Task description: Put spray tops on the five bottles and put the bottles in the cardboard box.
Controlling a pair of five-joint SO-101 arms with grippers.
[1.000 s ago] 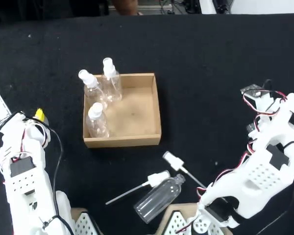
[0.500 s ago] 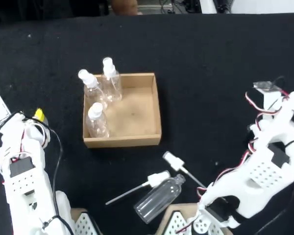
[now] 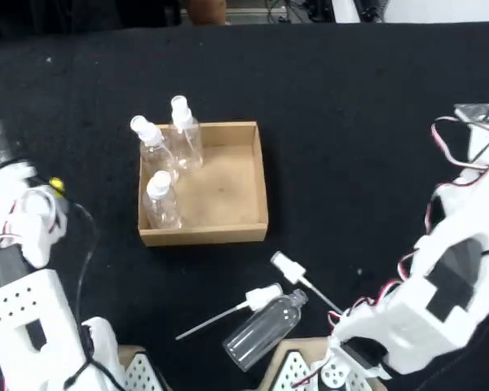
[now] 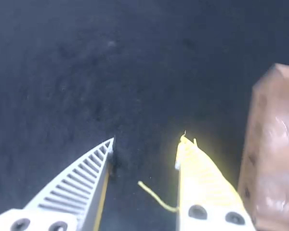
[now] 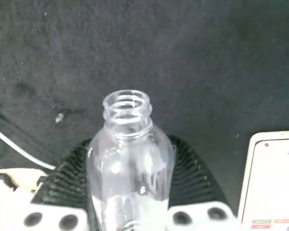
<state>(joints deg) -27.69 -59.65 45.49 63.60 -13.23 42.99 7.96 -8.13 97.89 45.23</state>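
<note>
We found three capped bottles [image 3: 162,201] standing in the cardboard box [image 3: 204,236], left of centre in the high view. One open bottle [image 3: 265,330] lay at bottom centre beside two loose spray tops [image 3: 265,296]. The right gripper [image 5: 130,161] clasped a fifth, uncapped bottle [image 5: 126,120]; the left gripper [image 4: 144,147] stood released, empty. We judged two cappings and two placements outstanding

surface [image 3: 350,98]: black | cardboard box [image 3: 262,175]: tan | boxed bottles [image 3: 165,210]: clear, white spray tops [image 3: 158,184] | bottle [image 5: 127,144]: clear | left end effector [image 4: 147,140]: white ribbed, yellow | right end effector [image 5: 130,173]: black, ribbed
</note>
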